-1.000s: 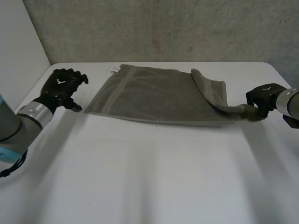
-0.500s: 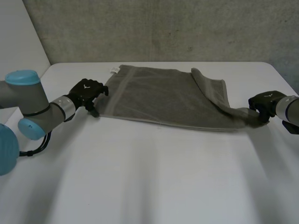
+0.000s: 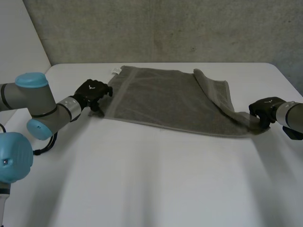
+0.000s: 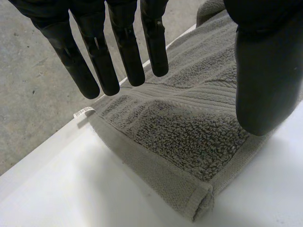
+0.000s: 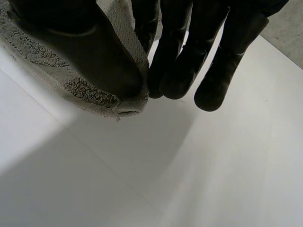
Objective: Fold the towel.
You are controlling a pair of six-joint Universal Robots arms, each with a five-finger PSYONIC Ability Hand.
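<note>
Grey towel [image 3: 165,101] is spread on white table [image 3: 156,189], long axis running from one hand to other, with flap turned over near right end. Near-left corner [image 4: 199,208] is covered by left hand [image 3: 92,92]: fingers [image 4: 120,56] are held straight, thumb [image 4: 265,71] is set wide apart, nothing is gripped. Corner lies beneath palm, between fingers and thumb, so closing on it is judged next move. Opposite near corner [image 5: 94,92] is pinched between thumb and fingers of right hand [image 3: 262,109], cloth drawn out toward it. Left arm is bent low over table.
</note>
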